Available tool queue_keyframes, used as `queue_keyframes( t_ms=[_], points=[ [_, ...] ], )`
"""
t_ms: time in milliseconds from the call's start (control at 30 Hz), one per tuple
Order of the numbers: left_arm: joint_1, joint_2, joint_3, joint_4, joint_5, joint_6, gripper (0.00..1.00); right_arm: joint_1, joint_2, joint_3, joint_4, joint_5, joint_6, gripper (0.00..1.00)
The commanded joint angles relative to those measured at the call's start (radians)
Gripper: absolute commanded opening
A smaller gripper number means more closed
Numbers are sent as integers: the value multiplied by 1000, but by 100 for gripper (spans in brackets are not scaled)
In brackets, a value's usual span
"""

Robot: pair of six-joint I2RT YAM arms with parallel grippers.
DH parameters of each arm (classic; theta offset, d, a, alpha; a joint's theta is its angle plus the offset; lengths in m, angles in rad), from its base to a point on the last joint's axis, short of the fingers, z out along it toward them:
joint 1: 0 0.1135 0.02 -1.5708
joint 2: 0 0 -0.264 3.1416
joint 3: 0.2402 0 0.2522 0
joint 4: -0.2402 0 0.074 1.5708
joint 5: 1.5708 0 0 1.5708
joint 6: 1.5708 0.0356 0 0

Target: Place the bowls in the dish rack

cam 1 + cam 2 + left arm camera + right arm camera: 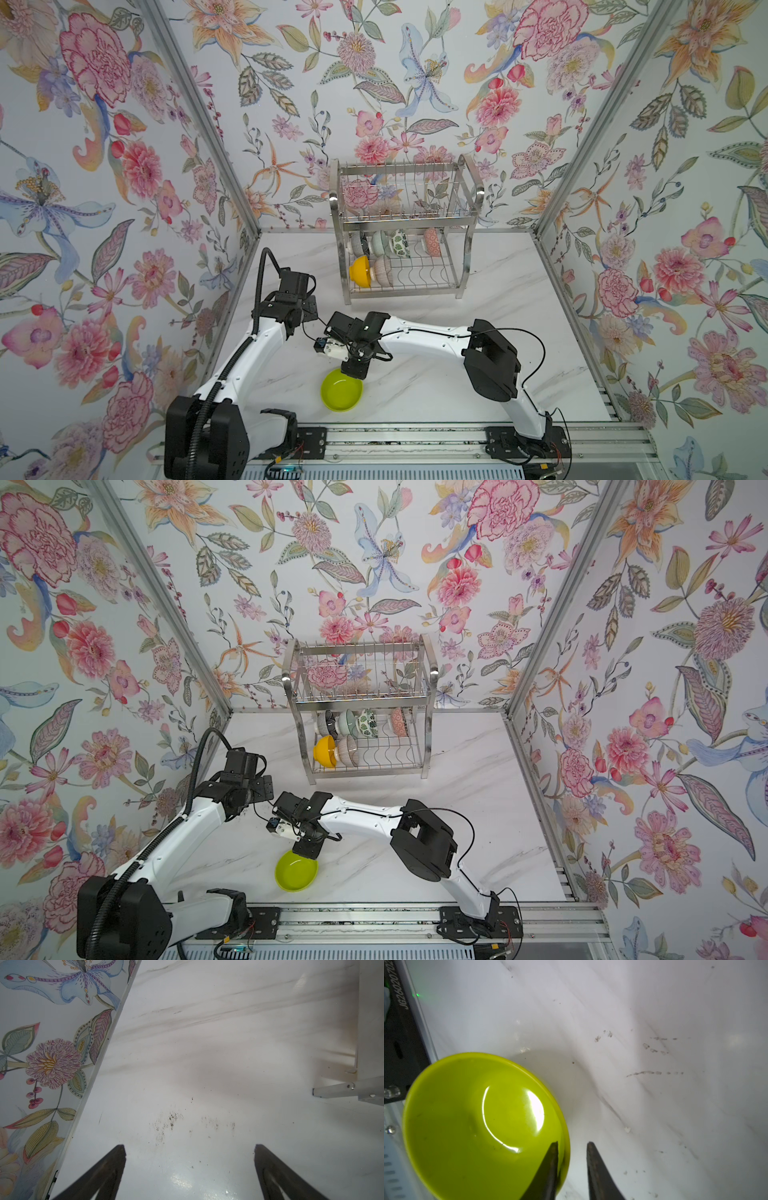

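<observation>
Room: white marble-look table, boxed in on three sides by floral wallpaper on aluminium posts. Both arm bases sit on a rail along the near edge. Table has dark scuff marks in the left wrist view.

Dish rack stands at the back centre, close to the rear wall. Six bowls are in its lower tier, all on edge in the wire slots:
- front row, left end: orange-yellow bowl, with the ribbed pinkish-brown bowl just beside it
- back row, from the left: a dark bowl (pattern too small to read, probably the navy one), pale mint bowl, leaf-print bowl
- back row, apart to the right: orange-outside bowl

Lime green bowl is on the table, upright, near the front rail and well apart from the rack.

Right hand is down at that bowl's far edge. Fingers are narrowed and straddle the rim, one inside and one outside. A gap shows between the outer finger and the rim, so it isn't pinching.

Left hand is spread wide over bare table near the left wall, holding nothing.
</observation>
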Motion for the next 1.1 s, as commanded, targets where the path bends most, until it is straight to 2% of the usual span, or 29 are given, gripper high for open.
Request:
queue_keyframes(
  t_ms=[0,167,467,767,1067],
  points=[
    [10,6,21,-15,-4,-4,99,-1,28,26,-38,-13,8,19],
    [11,10,21,-15,4,-1,99,-14,24,20,-38,-34,24,13],
    [11,15,19,-15,5,0,99,-38,3,-9,-19,-43,34,8],
    [11,19,22,-15,19,3,99,-121,-90,-137,48,-21,70,6],
    [10,18,19,-11,35,6,99,-250,-168,-234,84,5,75,6]
  ],
)
